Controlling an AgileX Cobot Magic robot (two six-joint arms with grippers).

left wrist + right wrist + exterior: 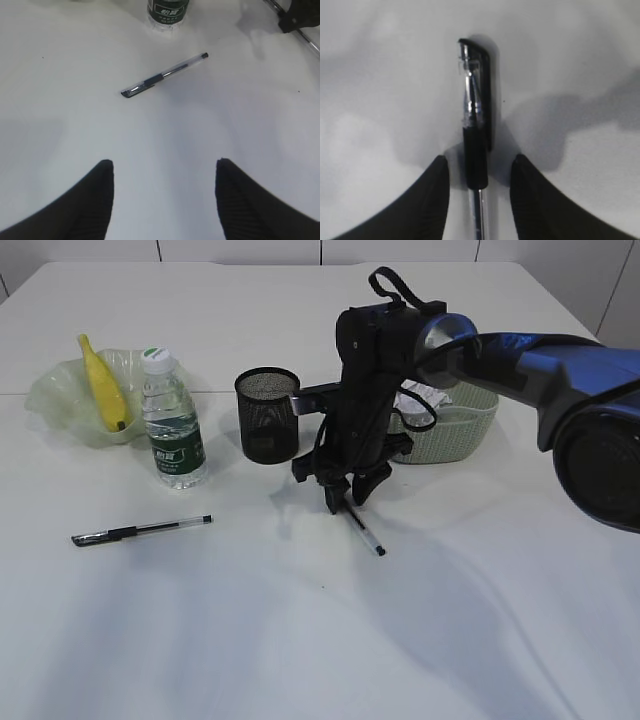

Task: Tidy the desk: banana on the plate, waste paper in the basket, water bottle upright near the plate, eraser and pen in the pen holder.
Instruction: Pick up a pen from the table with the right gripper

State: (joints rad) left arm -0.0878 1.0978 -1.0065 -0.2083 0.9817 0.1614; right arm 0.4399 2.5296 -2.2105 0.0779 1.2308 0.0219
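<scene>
The right hand [349, 496] reaches down near the middle of the counter [420, 640], its fingers [432, 200] apart on either side of a pen [476, 150] lying flat, not yet closed on it. The left hand [165, 200] hovers open over the near left area, where a second pen [140, 531] lies. Toward the far left corner the banana [103, 385] rests in the plate [55, 395], with the water bottle [172, 422] upright beside it. The pen holder [267, 415] stands left of the basket [455, 435].

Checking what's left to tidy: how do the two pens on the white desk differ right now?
The left black-capped clear pen lies free on the desk, untouched; the right black-capped clear pen sits between the right hand's fingers. The left pen lies nearly level across the exterior view, the right one slants. Both look alike.
</scene>
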